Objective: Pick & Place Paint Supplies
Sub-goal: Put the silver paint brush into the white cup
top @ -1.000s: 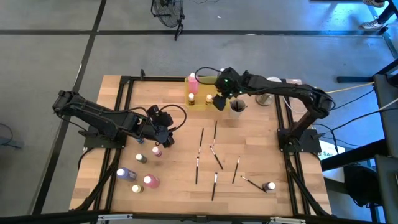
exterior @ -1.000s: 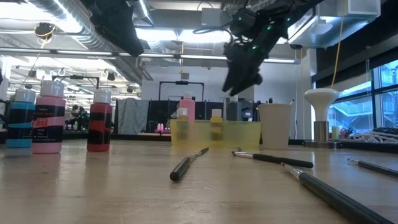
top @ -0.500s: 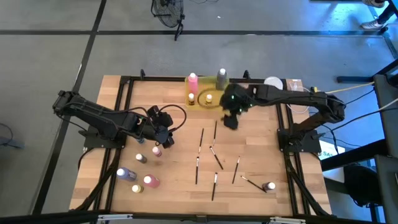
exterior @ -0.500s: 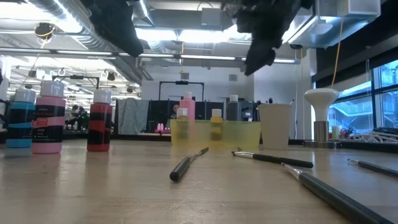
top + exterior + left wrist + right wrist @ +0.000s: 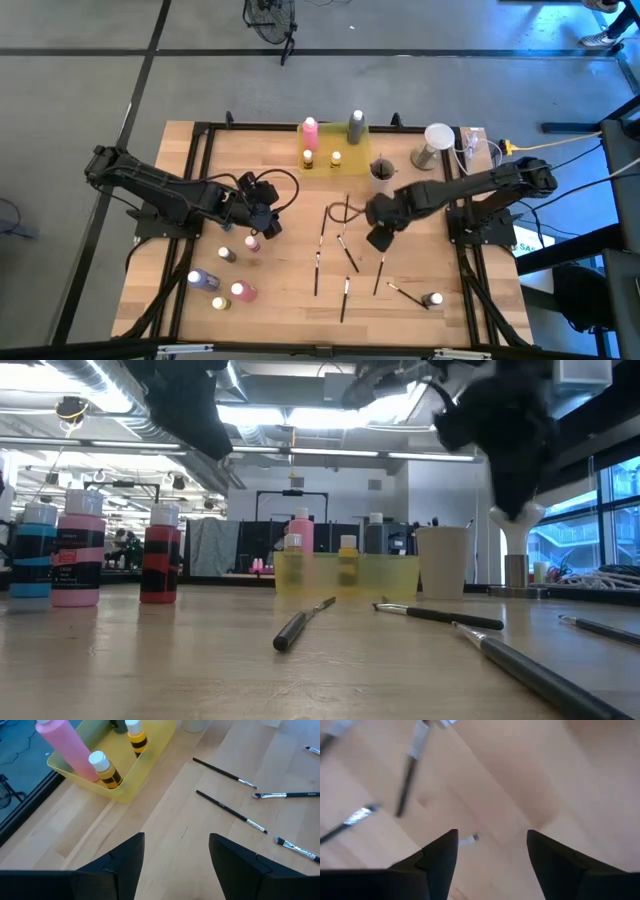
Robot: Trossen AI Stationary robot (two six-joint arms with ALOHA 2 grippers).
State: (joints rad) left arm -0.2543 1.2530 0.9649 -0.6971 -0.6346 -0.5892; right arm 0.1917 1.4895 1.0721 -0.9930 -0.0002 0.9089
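Right gripper open, empty, above thin dark-handled paintbrushes on wood-grain table. Left gripper open, beside small round bottles.

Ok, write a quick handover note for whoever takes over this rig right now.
Left gripper: open, empty, above the loose bottles on the table's left.
Right gripper: open, empty, over the scattered brushes mid-table.
Done: four bottles stand in the yellow tray.
Left: several bottles on the left, one bottle near the front right, and all the brushes on the table. The cup stands beside the tray.
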